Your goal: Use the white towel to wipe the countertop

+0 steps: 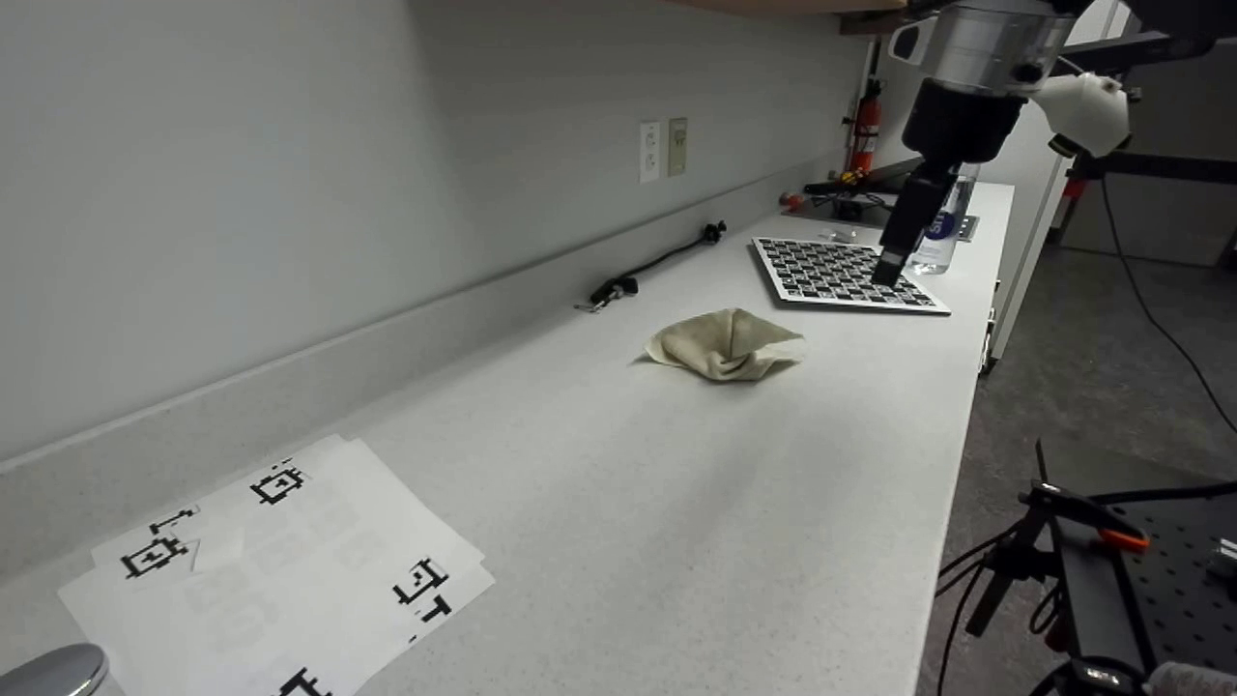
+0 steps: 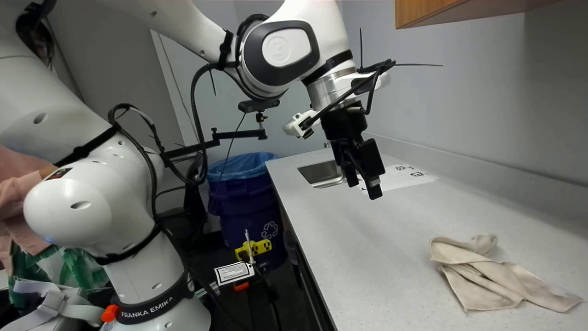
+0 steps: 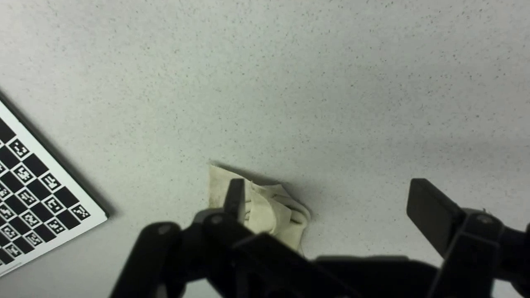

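End effector hangs above the surface, fingers wide apart. Off-white towel lies crumpled on the surface, nr but apart from the checkered board; clear btl stands by board's edge. Sheets w/ blk markings, seen in both ext. views, lie well away from towel.

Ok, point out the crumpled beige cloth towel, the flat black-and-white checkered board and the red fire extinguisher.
Towel [image 2: 490, 279], in an exterior view: its folded middle.
Checkered board [image 3: 35, 196], in the wrist view: its patterned face.
Fire extinguisher [image 1: 867, 124], in an exterior view: its red body.
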{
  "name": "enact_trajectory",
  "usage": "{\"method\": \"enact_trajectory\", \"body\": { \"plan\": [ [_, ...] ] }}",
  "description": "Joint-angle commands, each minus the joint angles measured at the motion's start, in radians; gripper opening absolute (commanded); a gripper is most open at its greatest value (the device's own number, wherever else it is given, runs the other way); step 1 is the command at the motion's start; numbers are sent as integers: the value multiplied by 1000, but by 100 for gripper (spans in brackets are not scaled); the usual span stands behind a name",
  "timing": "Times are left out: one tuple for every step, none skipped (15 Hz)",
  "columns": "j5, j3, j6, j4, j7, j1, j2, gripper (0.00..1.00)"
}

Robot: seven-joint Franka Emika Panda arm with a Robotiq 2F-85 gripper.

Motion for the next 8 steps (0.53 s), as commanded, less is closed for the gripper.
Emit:
{"method": "enact_trajectory", "body": {
  "plan": [
    [2,1,-3,3,-2,-2,0,100],
    [2,1,-3,4,-2,-3,0,100],
    [2,1,-3,5,-2,-3,0,100],
    [10,-7,16,12,-6,-3,22,100],
    [2,-7,30,21,8,-13,41,100],
    [-7,-11,54,33,15,-23,67,100],
    [-9,-18,84,43,13,-29,92,100],
    [-15,-21,113,57,18,-39,121,100]
  ]
}}
